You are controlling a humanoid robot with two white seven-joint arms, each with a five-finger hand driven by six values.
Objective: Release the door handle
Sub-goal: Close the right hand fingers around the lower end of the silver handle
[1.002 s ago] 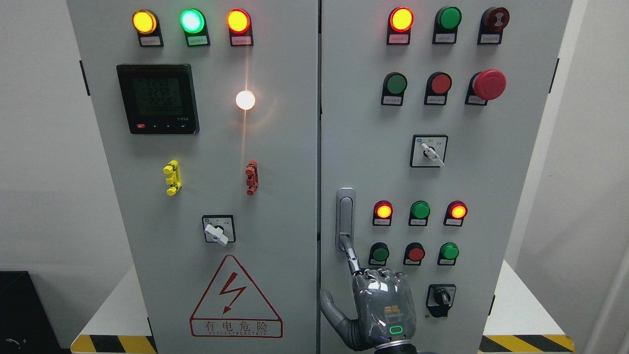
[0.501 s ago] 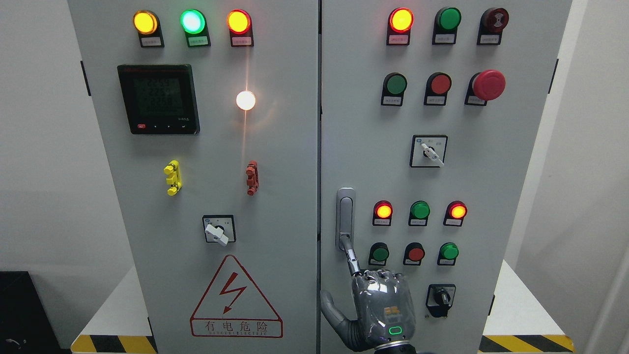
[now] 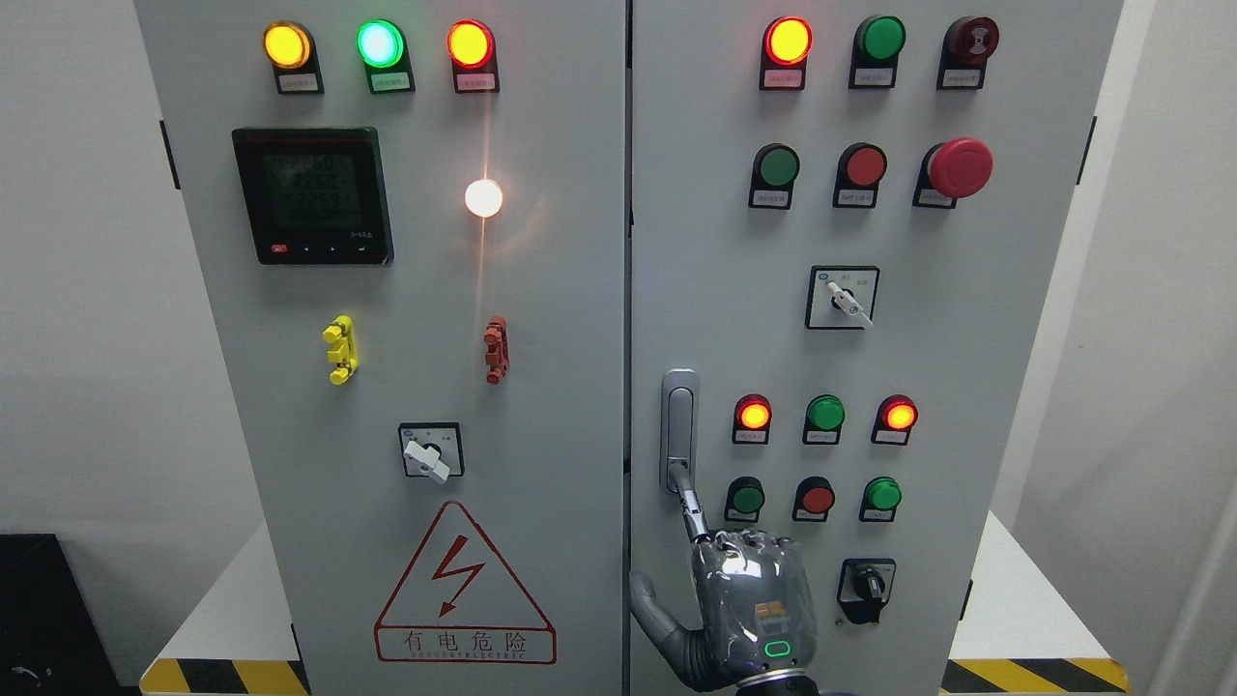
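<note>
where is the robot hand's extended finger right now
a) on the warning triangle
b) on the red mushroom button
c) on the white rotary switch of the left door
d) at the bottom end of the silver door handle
d: the right hand points one finger up so its tip meets the lower end of the silver door handle on the right door.

The right hand [image 3: 754, 604] is standing upright at the bottom edge, back facing the camera (thumb jutting leftward), index finger pointing upward, other fingers [image 3: 749, 543] curling in.
</note>
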